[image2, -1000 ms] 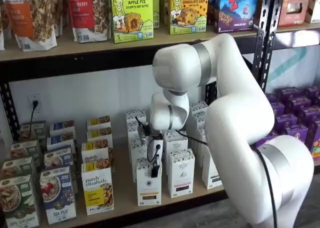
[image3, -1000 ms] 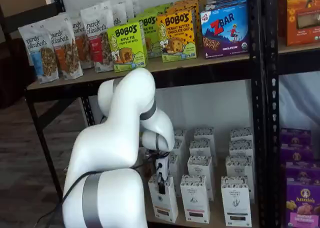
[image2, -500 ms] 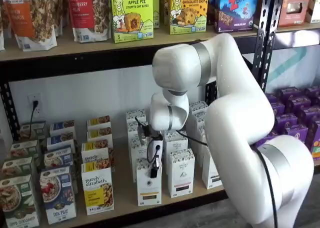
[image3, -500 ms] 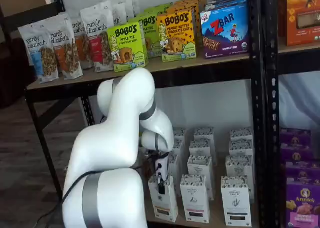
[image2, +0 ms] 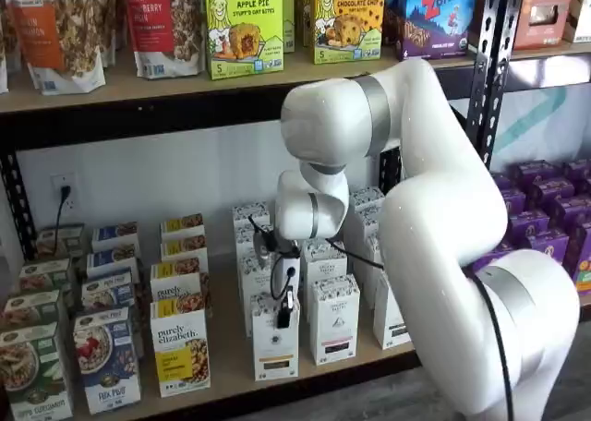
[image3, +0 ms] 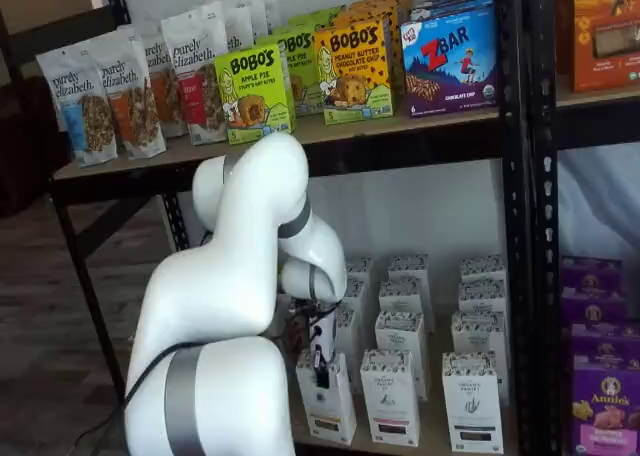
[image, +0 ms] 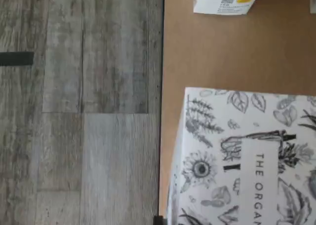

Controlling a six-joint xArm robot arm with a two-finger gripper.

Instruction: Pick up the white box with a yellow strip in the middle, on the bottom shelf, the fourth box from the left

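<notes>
The white box (image2: 274,347) stands at the front of the bottom shelf (image2: 231,352), a tall narrow carton with a speckled top band and a tan strip low on its front. It shows in both shelf views (image3: 327,411). My gripper (image2: 283,312) hangs right over its top, with one black finger lying against the upper front face (image3: 321,371). No gap between the fingers shows, so I cannot tell open from shut. In the wrist view the box's botanical-print top (image: 247,166) is very close, on the plywood board (image: 222,62).
A same-shaped carton (image2: 334,319) stands close to the right of the white box, with more rows behind. A "purely elizabeth" box (image2: 180,347) stands to its left. My white arm (image2: 443,236) fills the space in front of the shelf. Wood floor (image: 79,111) lies beyond the shelf's black rail.
The arm and gripper have barely moved. The white box looks almost unmoved; I cannot tell whether it has left the board.
</notes>
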